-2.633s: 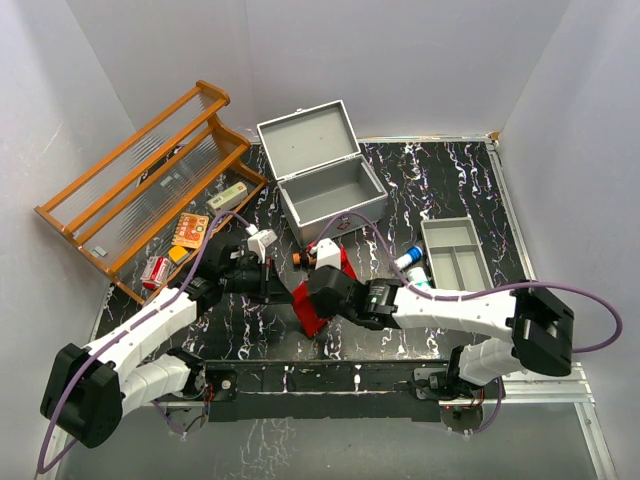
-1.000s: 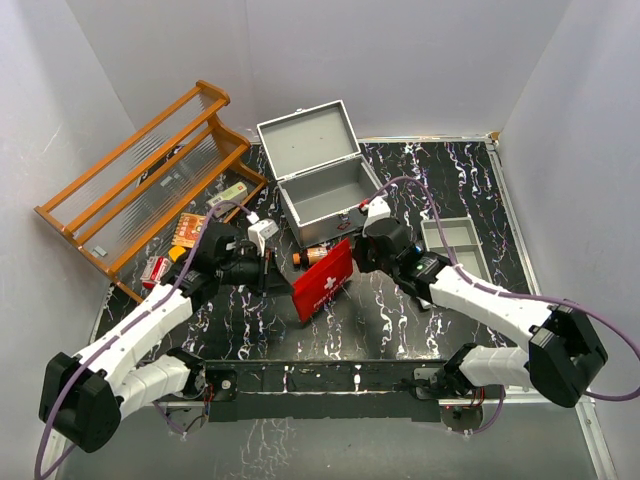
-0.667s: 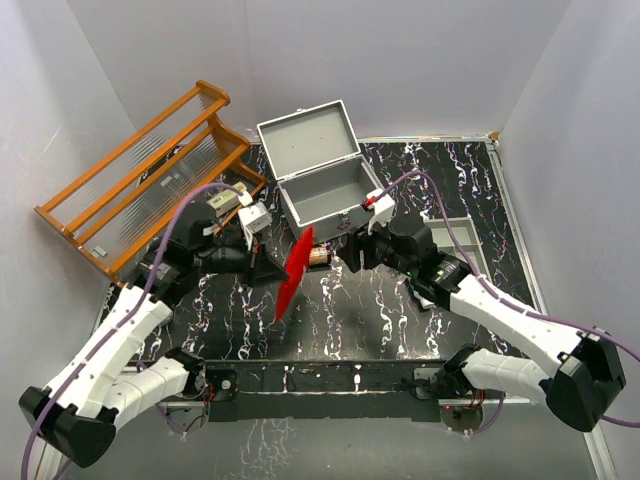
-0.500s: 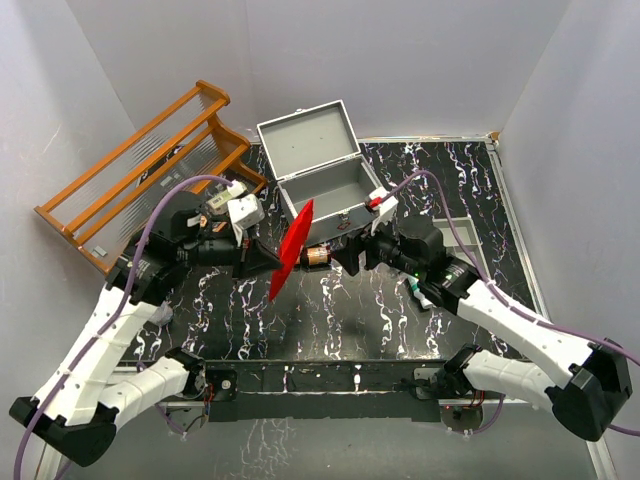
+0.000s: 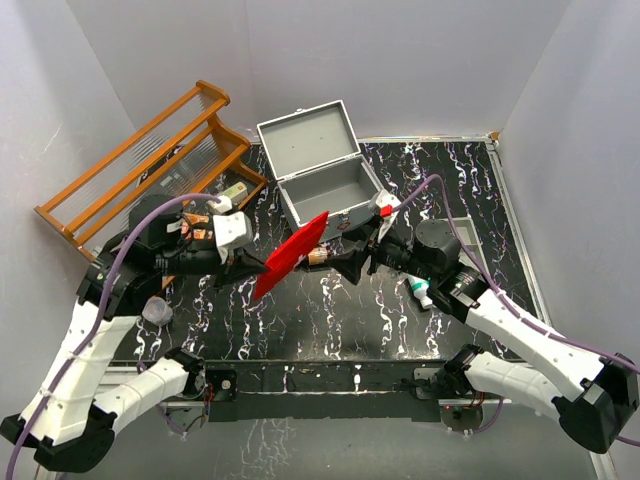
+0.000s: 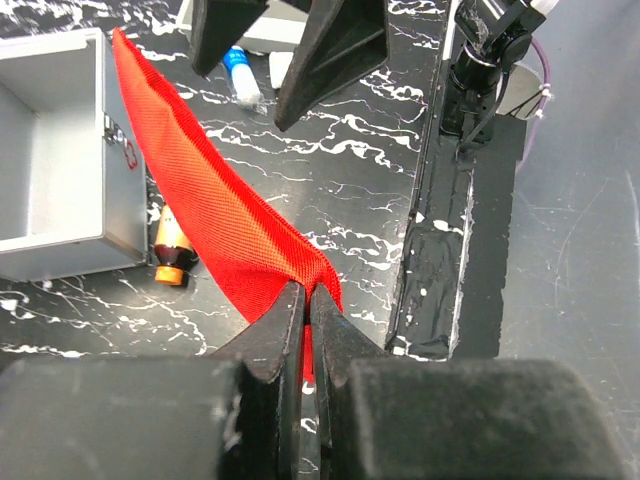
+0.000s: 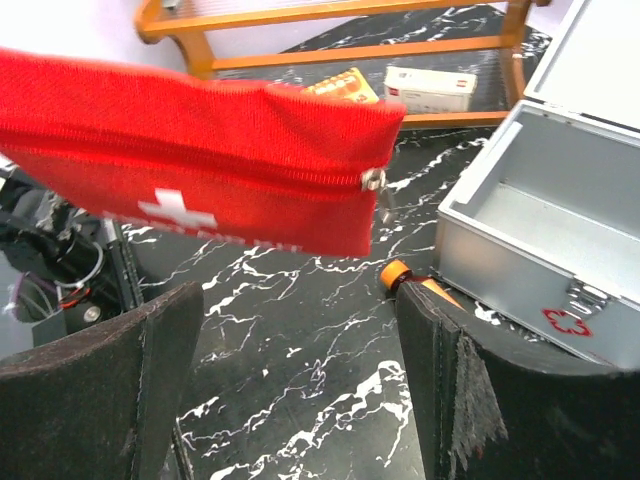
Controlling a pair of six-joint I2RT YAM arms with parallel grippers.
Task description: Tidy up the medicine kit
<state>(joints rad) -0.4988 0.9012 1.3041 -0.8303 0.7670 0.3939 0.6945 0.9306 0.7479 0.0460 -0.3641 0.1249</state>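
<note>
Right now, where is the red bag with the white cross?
In the top view the red pouch hangs mid-table, pinched by the left gripper, just in front of the open medicine kit, facing the right gripper.

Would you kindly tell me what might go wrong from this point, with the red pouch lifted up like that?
1. The left pincer pinches only one corner of the red pouch, which hangs in the air; it might slip out or swing.
2. The right pincer stands open close to the pouch; a closing move could miss the sagging fabric.
3. The brown bottle lies just beside the open medicine kit; either arm might knock it.
</note>
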